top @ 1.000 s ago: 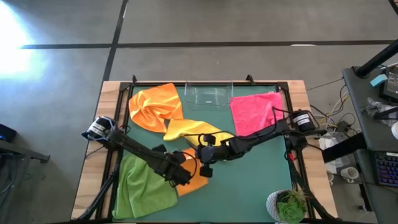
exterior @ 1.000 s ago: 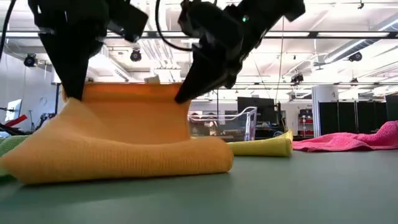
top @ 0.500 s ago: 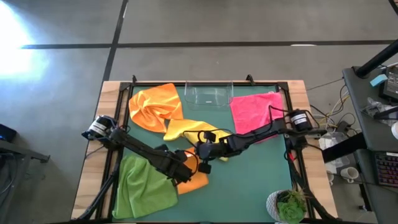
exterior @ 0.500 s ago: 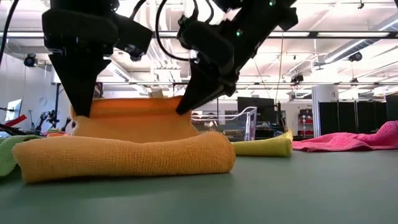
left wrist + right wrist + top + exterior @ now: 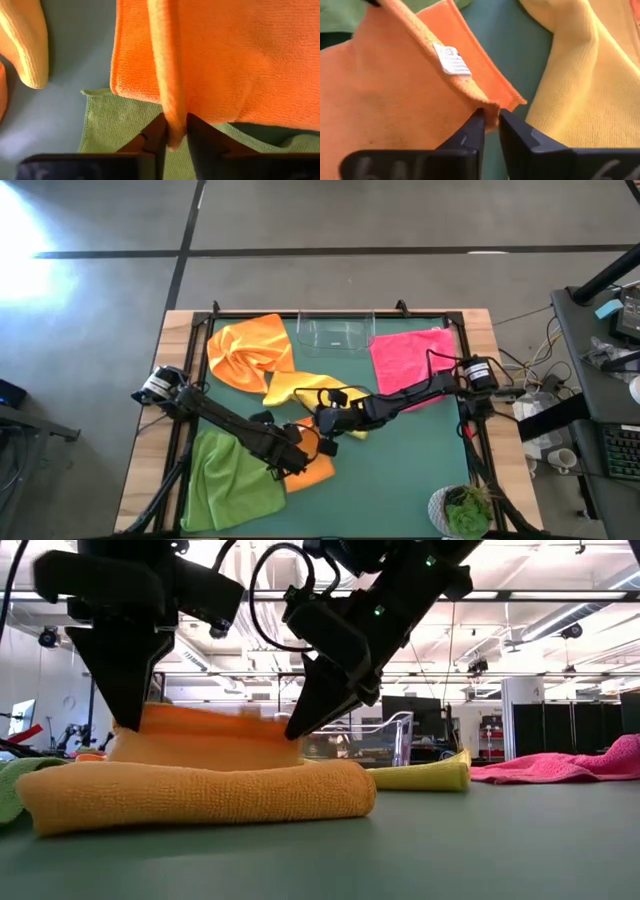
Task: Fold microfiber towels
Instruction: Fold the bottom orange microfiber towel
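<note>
The desk point(image 5: 400, 480) carries a green mat inside a black frame, and the high view alone shows how the five towels spread over it. The lime green towel point(image 5: 232, 478) lies at the near left corner, the hot pink towel point(image 5: 408, 360) flat at the far right, a crumpled orange towel point(image 5: 250, 350) at the far left, and the yellow towel point(image 5: 305, 390) bunched near the middle. A clear plastic bin point(image 5: 335, 332) stands at the far edge between the crumpled orange and the pink one. The folded orange towel point(image 5: 315, 465) sits near the middle, overlapping the green one, mostly hidden there by both arms.

The low view shows what the high view cannot: this towel point(image 5: 195, 790) lies doubled over on the desk, a thick roll at the bottom with its upper layer lifted off it at both pincers.

The left pincer point(image 5: 174, 142) appears close up in its wrist view, its fingers narrow and clamped on a fold of the orange edge, green cloth beneath. The right pincer point(image 5: 490, 122) likewise pinches the towel's hemmed corner between narrow fingers; only this view shows the small white label point(image 5: 451, 59) sewn near that hem, with yellow cloth beside.
</note>
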### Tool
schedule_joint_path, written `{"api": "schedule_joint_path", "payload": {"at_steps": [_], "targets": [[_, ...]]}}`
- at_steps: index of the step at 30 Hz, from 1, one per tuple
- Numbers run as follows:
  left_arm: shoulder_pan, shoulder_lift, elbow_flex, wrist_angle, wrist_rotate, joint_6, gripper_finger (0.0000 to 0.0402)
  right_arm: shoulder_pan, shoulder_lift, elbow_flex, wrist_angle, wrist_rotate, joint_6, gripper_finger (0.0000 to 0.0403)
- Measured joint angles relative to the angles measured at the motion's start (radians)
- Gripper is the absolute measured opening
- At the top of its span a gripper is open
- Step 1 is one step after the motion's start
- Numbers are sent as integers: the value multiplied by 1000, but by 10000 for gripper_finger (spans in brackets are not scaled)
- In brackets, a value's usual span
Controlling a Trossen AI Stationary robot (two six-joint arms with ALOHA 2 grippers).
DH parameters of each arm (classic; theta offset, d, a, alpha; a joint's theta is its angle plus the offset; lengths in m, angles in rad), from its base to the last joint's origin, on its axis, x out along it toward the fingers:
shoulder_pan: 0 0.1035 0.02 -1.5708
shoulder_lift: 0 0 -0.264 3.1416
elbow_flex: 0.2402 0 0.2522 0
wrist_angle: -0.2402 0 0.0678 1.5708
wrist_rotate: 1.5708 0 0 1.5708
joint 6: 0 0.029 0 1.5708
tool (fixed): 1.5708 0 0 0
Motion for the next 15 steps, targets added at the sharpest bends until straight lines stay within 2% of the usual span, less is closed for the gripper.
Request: {"api": "schedule_joint_path", "payload": {"at_steps": [8, 11, 15], "targets": [[10, 0, 0, -9, -5, 1, 161, -13, -13, 0, -12, -20, 51, 117], [21, -14, 0, -64, 7, 1, 185, -13, -53, 0, -48, -92, 58, 128], [23, -74, 1, -127, -17, 1, 191, -2, -106, 1, -102, -250, 105, 132]]}}
